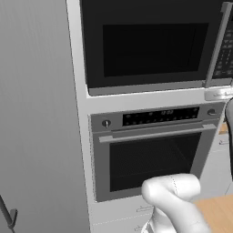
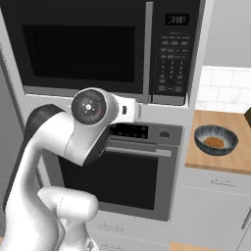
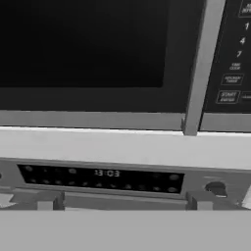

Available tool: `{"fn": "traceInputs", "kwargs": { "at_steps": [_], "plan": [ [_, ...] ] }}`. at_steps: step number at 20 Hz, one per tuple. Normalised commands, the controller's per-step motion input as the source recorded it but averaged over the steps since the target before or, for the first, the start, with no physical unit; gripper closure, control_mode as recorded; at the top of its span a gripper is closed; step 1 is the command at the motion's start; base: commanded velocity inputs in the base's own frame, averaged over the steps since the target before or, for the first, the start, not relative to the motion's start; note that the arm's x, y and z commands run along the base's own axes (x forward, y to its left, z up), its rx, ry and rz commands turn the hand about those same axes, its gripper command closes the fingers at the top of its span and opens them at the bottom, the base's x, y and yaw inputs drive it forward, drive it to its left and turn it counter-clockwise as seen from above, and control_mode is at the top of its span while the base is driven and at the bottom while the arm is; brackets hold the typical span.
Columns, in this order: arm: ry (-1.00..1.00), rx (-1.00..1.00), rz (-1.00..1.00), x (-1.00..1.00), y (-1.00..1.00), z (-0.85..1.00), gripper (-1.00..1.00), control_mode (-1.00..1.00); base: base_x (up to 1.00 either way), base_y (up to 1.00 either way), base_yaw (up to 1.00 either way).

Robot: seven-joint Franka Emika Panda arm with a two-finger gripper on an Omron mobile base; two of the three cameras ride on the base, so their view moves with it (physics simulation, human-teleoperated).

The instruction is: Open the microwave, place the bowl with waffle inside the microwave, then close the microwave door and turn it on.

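The microwave (image 2: 83, 46) is built in above the oven, and its door (image 1: 150, 45) is closed. A long grey vertical handle (image 2: 148, 49) runs along the door's right edge, beside the keypad (image 2: 171, 54). In the hand view the handle (image 3: 201, 63) rises at upper right, with its lower end just above the white strip. My gripper (image 3: 123, 203) is open, with its fingertips (image 3: 46, 201) wide apart and nothing between them. It faces the strip between microwave and oven, below and left of the handle's foot. The bowl (image 2: 215, 139) with the waffle sits on the wooden counter to the right.
The grey oven (image 1: 152, 150) with its horizontal bar handle (image 1: 157, 133) and display strip (image 3: 103, 176) lies directly below the microwave. A tall grey cabinet side (image 1: 36, 113) stands at the left. The wooden counter (image 2: 235, 162) and white tiled wall (image 2: 228, 88) are at the right.
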Motion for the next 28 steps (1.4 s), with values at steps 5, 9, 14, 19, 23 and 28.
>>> {"fn": "traceInputs", "kwargs": {
  "at_steps": [5, 9, 14, 19, 23, 28],
  "plan": [
    [0.08, 0.08, -0.09, 0.56, -0.59, 0.27, -1.0, -1.0, 0.0, 0.0, 0.0],
    [0.09, 0.02, 0.0, 0.27, -0.03, 0.21, -1.0, -1.0, 0.0, 0.0, 0.0],
    [0.0, 0.0, 0.0, 0.3, -0.07, 0.25, -1.0, -1.0, 0.0, 0.0, 0.0],
    [0.0, 0.0, 0.0, 0.51, -0.08, 0.17, -1.0, -1.0, 0.0, 0.0, 0.0],
    [-0.09, 0.01, 0.0, 0.41, -0.17, 0.0, -1.0, -1.0, 0.0, 0.0, 0.0],
    [-0.19, 0.0, 0.0, 0.35, -0.23, 0.0, -1.0, -1.0, 0.0, 0.0, 0.0]
  ]
}}
